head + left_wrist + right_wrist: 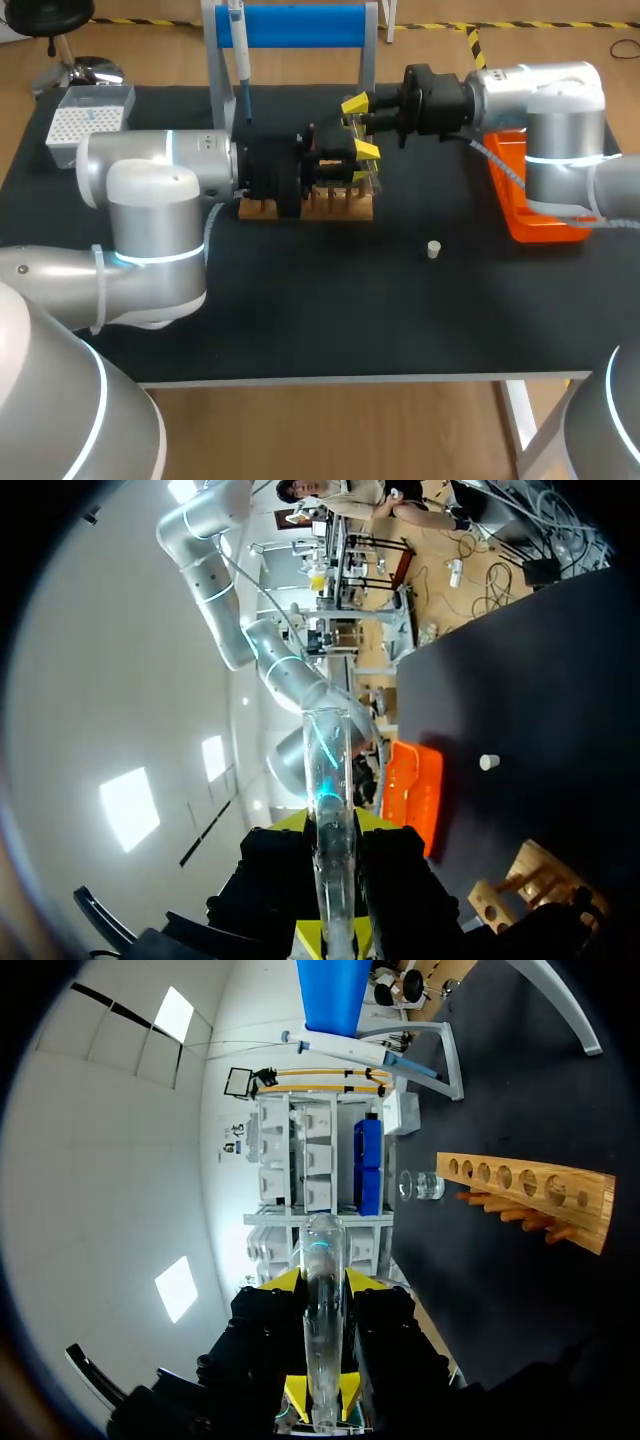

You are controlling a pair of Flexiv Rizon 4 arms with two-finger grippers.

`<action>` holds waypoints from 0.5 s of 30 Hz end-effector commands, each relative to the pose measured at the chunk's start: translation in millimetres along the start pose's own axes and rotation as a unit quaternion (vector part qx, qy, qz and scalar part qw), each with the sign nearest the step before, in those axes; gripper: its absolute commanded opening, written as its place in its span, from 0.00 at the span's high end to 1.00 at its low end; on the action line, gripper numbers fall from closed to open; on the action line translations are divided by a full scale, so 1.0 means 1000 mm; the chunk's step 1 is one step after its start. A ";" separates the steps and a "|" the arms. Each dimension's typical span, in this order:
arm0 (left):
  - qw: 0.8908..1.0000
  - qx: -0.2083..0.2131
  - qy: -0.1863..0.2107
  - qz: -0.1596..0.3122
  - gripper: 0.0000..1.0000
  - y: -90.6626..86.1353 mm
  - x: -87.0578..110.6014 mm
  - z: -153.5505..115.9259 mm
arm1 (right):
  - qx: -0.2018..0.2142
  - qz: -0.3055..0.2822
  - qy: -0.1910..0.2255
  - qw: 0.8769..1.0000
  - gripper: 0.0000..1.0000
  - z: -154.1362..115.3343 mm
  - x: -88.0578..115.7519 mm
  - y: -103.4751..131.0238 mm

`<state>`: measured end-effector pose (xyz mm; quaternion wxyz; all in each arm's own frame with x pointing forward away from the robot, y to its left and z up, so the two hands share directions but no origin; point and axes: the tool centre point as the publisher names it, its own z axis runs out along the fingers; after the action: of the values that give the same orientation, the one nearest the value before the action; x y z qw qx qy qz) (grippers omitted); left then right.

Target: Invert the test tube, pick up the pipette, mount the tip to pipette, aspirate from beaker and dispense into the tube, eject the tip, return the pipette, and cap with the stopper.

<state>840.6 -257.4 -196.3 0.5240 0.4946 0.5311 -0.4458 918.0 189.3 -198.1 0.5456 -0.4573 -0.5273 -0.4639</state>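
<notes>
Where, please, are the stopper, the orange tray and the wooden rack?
stopper [433, 249], head view, its top.
orange tray [545, 232], head view, its near wall.
wooden rack [543, 1205], right wrist view, its holed face.

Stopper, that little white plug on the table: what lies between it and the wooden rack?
Nothing. The head view shows only bare black table between the stopper and the wooden rack.

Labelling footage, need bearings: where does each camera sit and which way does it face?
Head view: above and behind, looking down on the table; left arm and right arm show.
Left wrist view: on that wrist, looking along the left gripper holding a test tube toward the stopper.
Right wrist view: on that wrist, looking along the right gripper toward the rack and beaker.
Shared: the rack, head and right wrist views.
</notes>
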 end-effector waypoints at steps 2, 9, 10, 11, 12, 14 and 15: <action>1.000 -0.007 -0.007 -0.006 1.00 0.001 -0.002 -0.004 | 0.001 0.000 -0.001 1.000 0.00 -0.001 0.000 0.000; 1.000 -0.007 -0.007 -0.006 1.00 0.001 -0.002 -0.004 | 0.001 0.000 -0.001 1.000 0.00 -0.001 0.000 0.000; 1.000 -0.007 -0.007 -0.006 1.00 0.001 -0.002 -0.004 | 0.001 0.000 -0.001 1.000 0.00 -0.001 0.000 0.000; 1.000 -0.007 -0.007 -0.006 1.00 0.001 -0.002 -0.004 | 0.001 0.000 -0.001 1.000 0.00 -0.001 0.000 0.000; 1.000 -0.007 -0.007 -0.006 1.00 0.001 -0.002 -0.004 | 0.001 0.000 -0.001 1.000 0.00 -0.001 0.000 0.000; 1.000 -0.007 -0.007 -0.006 1.00 0.001 -0.002 -0.004 | 0.001 0.000 -0.001 1.000 0.00 -0.001 0.000 0.000; 1.000 -0.007 -0.007 -0.006 1.00 0.001 -0.002 -0.004 | 0.001 0.000 -0.001 1.000 0.00 -0.001 0.000 0.000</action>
<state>841.4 -252.3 -194.2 0.5272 0.4848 0.5338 -0.4495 918.0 189.2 -198.6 0.5453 -0.4578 -0.5273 -0.4637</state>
